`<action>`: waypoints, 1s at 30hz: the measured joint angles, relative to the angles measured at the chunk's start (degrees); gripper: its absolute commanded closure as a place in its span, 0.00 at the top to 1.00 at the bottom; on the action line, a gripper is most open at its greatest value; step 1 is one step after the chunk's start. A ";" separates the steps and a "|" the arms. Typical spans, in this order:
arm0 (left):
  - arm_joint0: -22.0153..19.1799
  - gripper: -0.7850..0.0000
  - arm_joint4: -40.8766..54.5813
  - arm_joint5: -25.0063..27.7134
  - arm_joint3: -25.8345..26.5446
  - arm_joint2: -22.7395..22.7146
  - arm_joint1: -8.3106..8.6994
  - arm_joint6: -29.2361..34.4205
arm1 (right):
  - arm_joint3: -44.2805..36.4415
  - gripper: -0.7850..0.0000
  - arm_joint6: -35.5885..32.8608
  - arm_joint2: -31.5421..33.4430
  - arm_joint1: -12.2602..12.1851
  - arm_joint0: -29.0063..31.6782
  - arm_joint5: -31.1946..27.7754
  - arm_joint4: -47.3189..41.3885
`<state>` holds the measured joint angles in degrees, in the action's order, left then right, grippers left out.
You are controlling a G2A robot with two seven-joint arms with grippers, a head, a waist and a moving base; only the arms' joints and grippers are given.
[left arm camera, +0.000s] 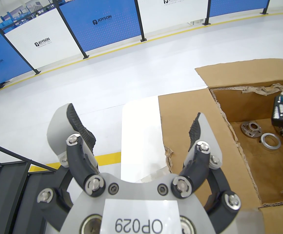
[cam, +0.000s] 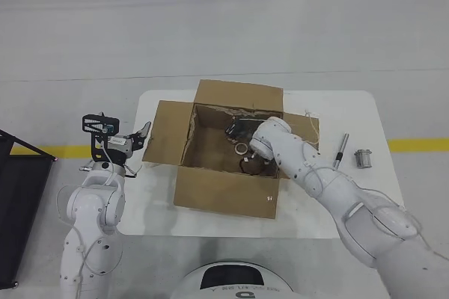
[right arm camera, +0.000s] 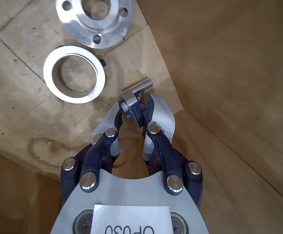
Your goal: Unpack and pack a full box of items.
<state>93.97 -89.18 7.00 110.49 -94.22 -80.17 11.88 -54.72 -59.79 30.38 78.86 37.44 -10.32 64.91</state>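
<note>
Box (cam: 224, 196): open on desk (cam: 344, 112); flange (right arm camera: 107, 32) and ring (right arm camera: 74, 97) lay just ahead of right pincer (right arm camera: 134, 109).
Right pincer: inside box, narrow, gripped a small metal clamp (right arm camera: 136, 98).
Left pincer (left arm camera: 134, 109): wide, beside box.

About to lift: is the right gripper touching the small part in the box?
Touching. The right wrist view shows the right gripper pinching the small part between both fingers.
</note>
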 measured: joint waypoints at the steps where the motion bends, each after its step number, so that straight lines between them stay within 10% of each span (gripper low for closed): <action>1: 0.00 1.00 0.00 0.00 0.00 0.00 0.00 0.00 | -0.58 0.00 0.18 0.63 -0.21 0.08 -0.75 -0.45; 7: 0.00 1.00 0.00 0.00 0.00 0.00 0.00 0.00 | -11.02 0.00 1.87 8.62 -4.24 4.18 -7.15 -2.10; 16: 0.00 1.00 0.00 0.00 0.00 0.00 0.00 0.00 | -43.25 0.00 2.38 31.88 -13.36 26.00 -18.03 -2.88; 30: 0.00 1.00 0.00 0.00 0.00 0.00 0.00 0.00 | -70.41 0.00 32.59 71.89 -17.37 63.85 -23.24 -6.71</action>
<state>93.97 -89.18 7.00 110.49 -94.22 -80.17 11.88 -125.14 -27.20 102.27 61.49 101.29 -33.55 58.20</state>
